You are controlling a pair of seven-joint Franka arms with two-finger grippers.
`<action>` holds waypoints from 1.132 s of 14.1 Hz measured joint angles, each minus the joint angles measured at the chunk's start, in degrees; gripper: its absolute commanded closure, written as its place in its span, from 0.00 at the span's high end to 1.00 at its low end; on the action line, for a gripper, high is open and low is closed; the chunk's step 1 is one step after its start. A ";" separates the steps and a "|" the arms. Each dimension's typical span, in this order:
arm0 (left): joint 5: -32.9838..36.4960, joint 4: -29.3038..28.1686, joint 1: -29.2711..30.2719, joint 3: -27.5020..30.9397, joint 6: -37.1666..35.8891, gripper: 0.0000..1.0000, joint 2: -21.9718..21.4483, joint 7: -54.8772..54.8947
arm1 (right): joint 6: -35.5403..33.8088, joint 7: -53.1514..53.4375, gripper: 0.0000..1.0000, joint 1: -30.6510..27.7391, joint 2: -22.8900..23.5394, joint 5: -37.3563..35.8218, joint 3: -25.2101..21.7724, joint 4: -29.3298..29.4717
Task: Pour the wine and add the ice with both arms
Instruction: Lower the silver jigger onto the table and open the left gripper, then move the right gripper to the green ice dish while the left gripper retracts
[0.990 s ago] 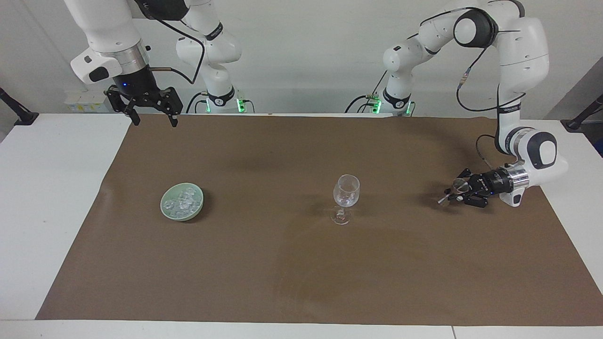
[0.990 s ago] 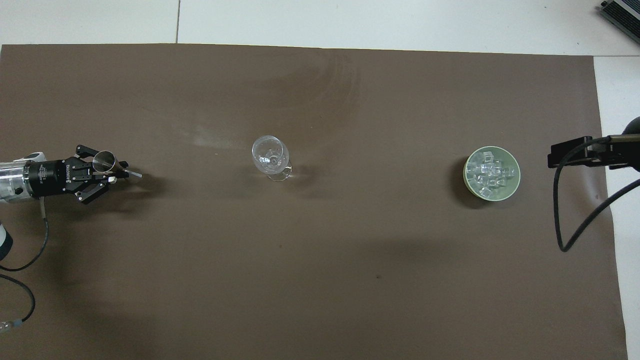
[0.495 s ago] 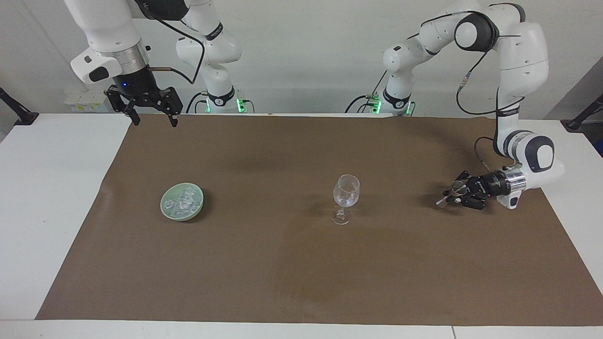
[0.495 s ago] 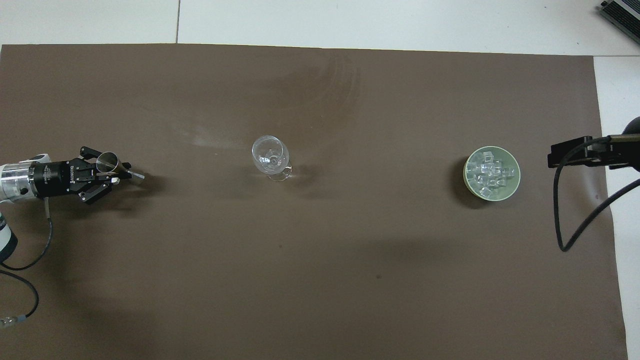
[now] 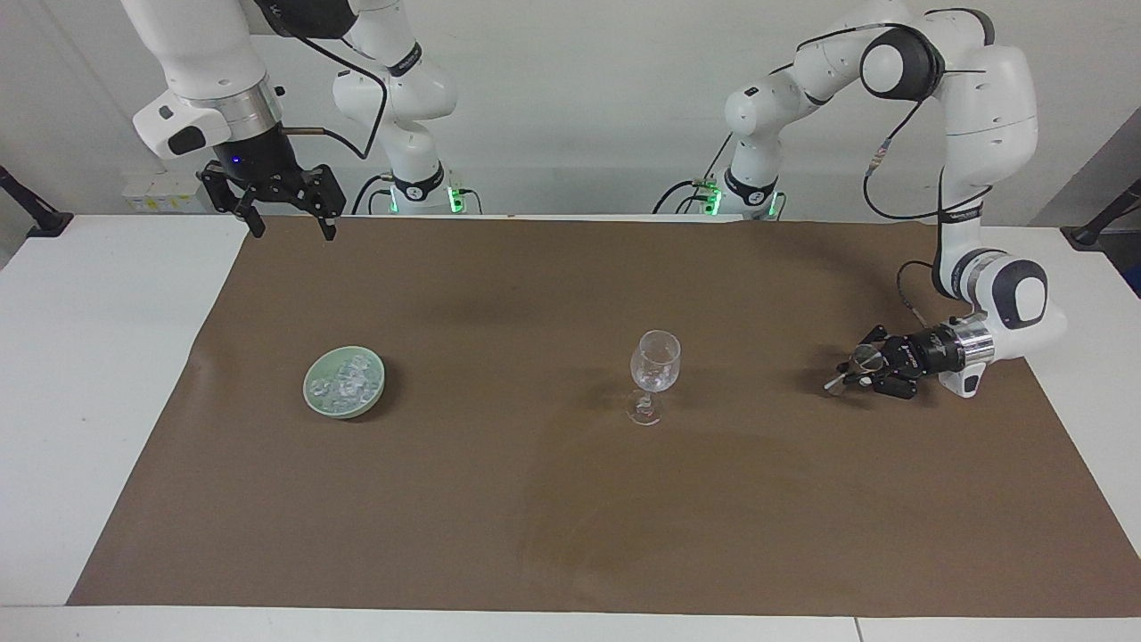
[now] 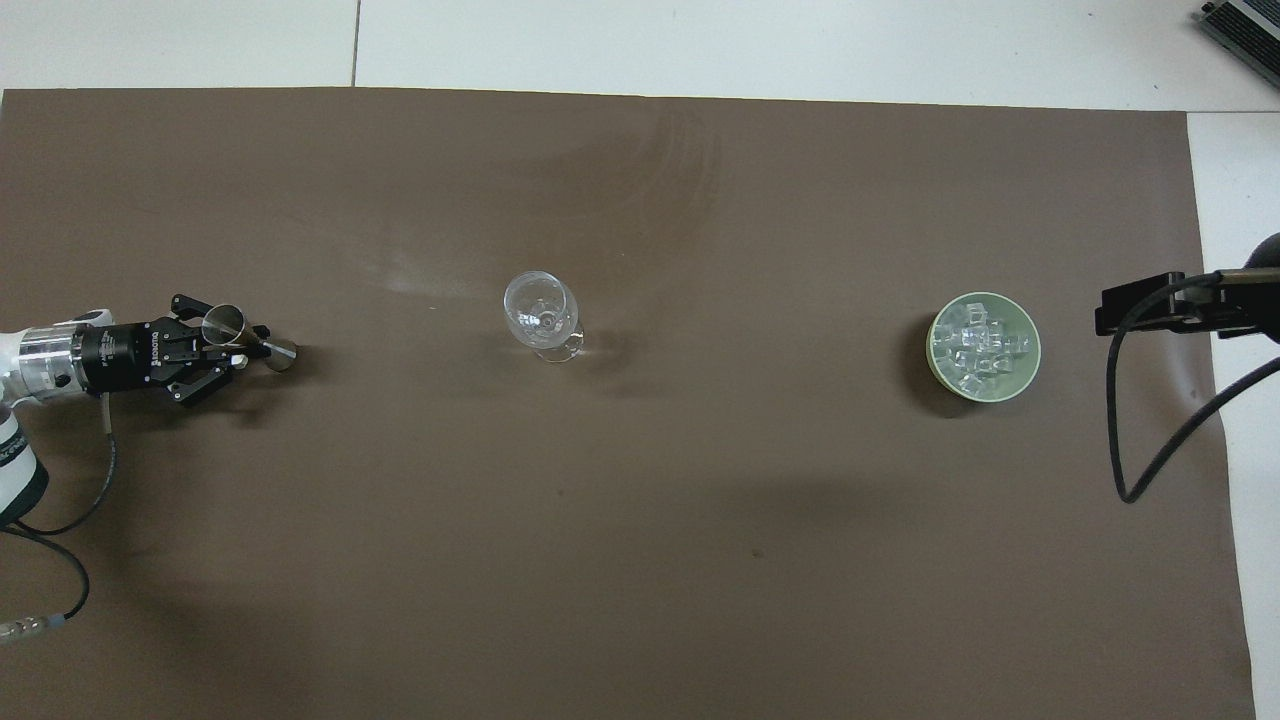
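The right gripper [image 5: 285,225] hangs wide open above the brown mat's [image 5: 499,517] edge. The ice [image 5: 346,382] sits heaped in a green dish [image 5: 314,398] — the stemmed glass [image 5: 654,374] stands mid-table — while the left gripper [image 5: 854,374], low over the mat, pinches a small metal jigger [image 6: 238,336].

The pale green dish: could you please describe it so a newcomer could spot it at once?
On the brown mat, look toward the right arm's end of the table. There sits the pale green dish, well apart from the stemmed glass. Unlike the glass, it is opaque, and it holds the ice.
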 measured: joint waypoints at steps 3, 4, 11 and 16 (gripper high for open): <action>0.00 0.45 0.00 -0.01 -0.20 0.00 0.32 0.05 | 0.00 0.00 1.00 0.00 0.00 0.00 0.00 0.00; 0.00 0.49 0.00 -0.01 -0.20 0.08 0.33 0.05 | 0.00 0.00 1.00 0.00 0.00 0.00 0.00 0.00; 0.00 0.54 0.00 -0.11 -0.19 0.70 0.38 0.05 | -0.39 0.01 1.00 -0.23 0.00 0.00 -0.35 -0.01; 0.00 0.55 -0.02 -0.23 -0.20 1.00 0.39 0.01 | 8.19 0.01 1.00 -0.22 -0.92 0.00 -0.40 -4.87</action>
